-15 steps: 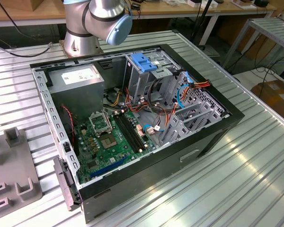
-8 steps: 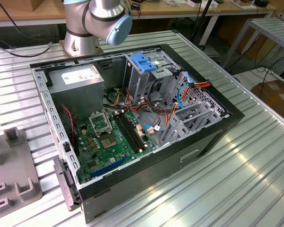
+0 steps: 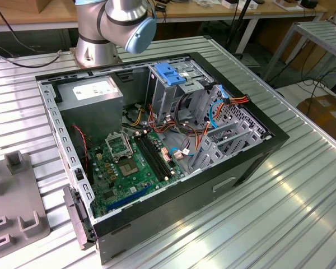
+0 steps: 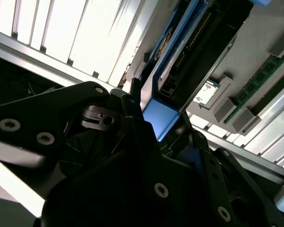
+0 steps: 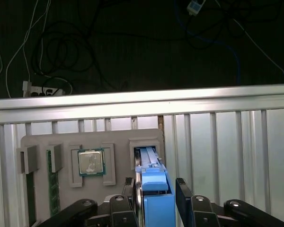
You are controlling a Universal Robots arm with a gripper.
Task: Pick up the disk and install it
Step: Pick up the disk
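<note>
Within the gripper [image 5: 156, 183] — the disk [image 5: 151, 165], upright

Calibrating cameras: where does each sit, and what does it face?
Exterior view: off the arm, looking down into the open computer case; arm's joint shows.
First wrist view: at the wrist, looking past the claw at the disk in the grey tray.
Second wrist view: at the wrist, behind the claw, facing the disk.
Both wrist views share claw and disk.

Open computer case [image 3: 241, 174] sits on a slatted table [image 3: 302, 213]; grey tray [image 5: 66, 139] holds a processor [image 5: 91, 162].
</note>
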